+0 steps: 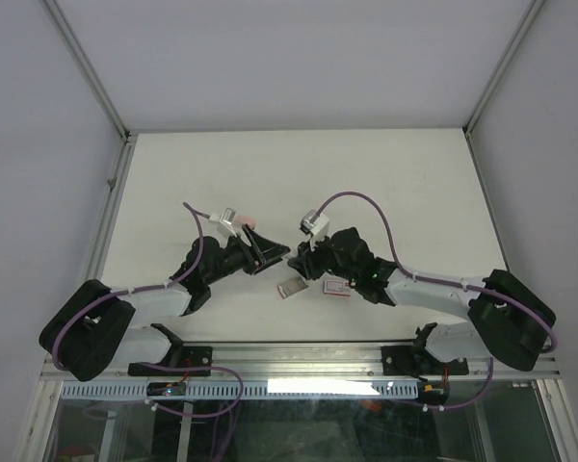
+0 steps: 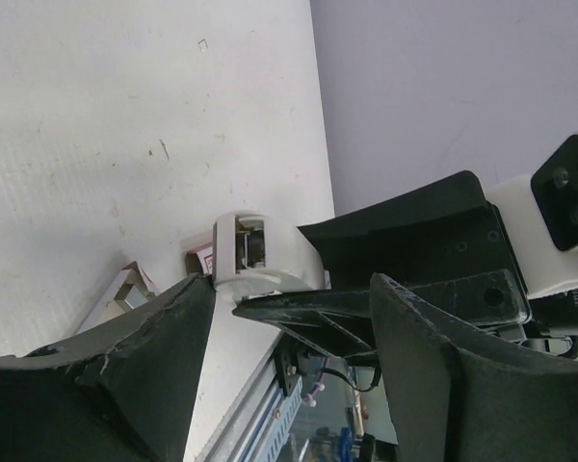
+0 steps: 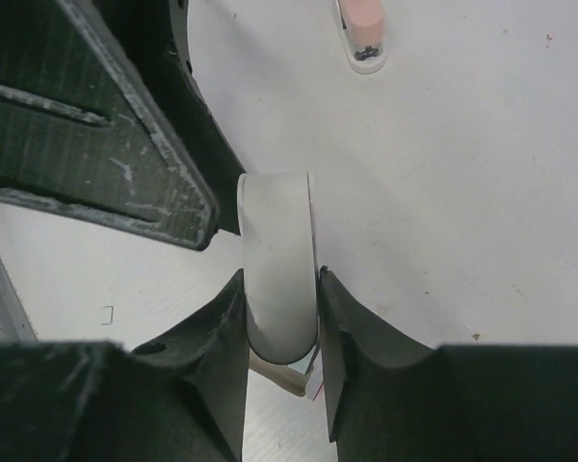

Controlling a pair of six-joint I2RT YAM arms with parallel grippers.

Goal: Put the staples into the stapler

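Observation:
The white stapler (image 3: 279, 279) is held off the table between the fingers of my right gripper (image 3: 281, 279), which is shut on it. Its open end shows in the left wrist view (image 2: 253, 252), just off my left gripper's left fingertip. My left gripper (image 2: 291, 289) is open, its fingers spread wide to either side of the right gripper's finger (image 2: 318, 313). The two grippers meet near the table's middle (image 1: 284, 255). The white staple box with a red label (image 1: 337, 286) and its grey inner tray (image 1: 289, 288) lie on the table under the right arm.
A small pink oblong object (image 1: 249, 223) lies beyond the left gripper and shows at the top of the right wrist view (image 3: 361, 29). The table's metal front rail (image 1: 299, 358) runs along its near edge. Grey walls enclose the table.

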